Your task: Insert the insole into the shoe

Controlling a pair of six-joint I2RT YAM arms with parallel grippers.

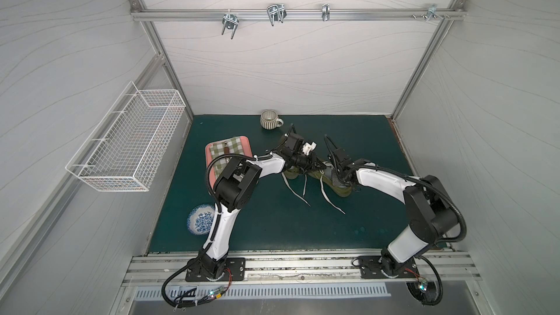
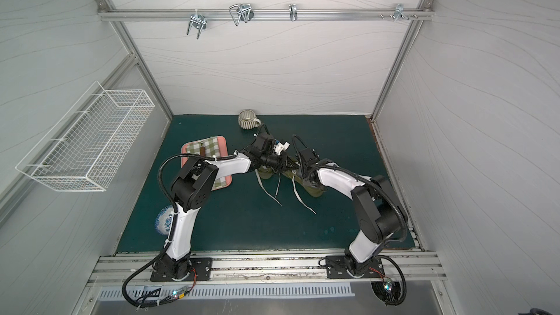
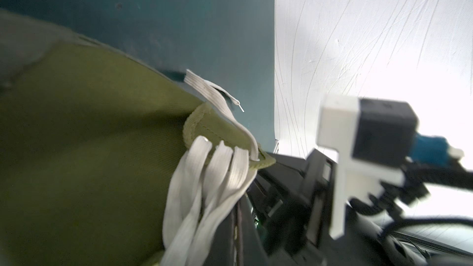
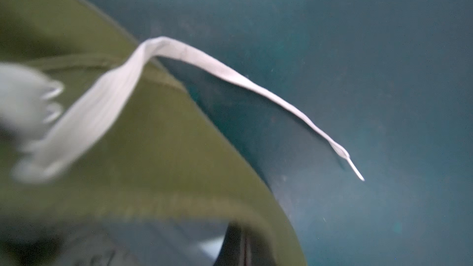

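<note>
Shoe (image 1: 344, 191), olive, laces (image 1: 304, 190) loose: L gripper (image 1: 316, 163) & R gripper (image 1: 337, 177) both at it, fingers closed; what they grip, can't tell.

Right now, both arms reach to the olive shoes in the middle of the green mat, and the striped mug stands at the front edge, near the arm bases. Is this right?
Not quite. The striped mug stands at the far edge of the green mat, by the back wall, as both top views show. The rest holds.

Left arm (image 1: 266, 168), elbow raised, reached inward; left gripper (image 1: 316, 163) was closed; right arm (image 1: 381, 177) mirrored it, wrist pitched down; right gripper (image 1: 338, 180) was closed; both grippers sat near each other.
</note>
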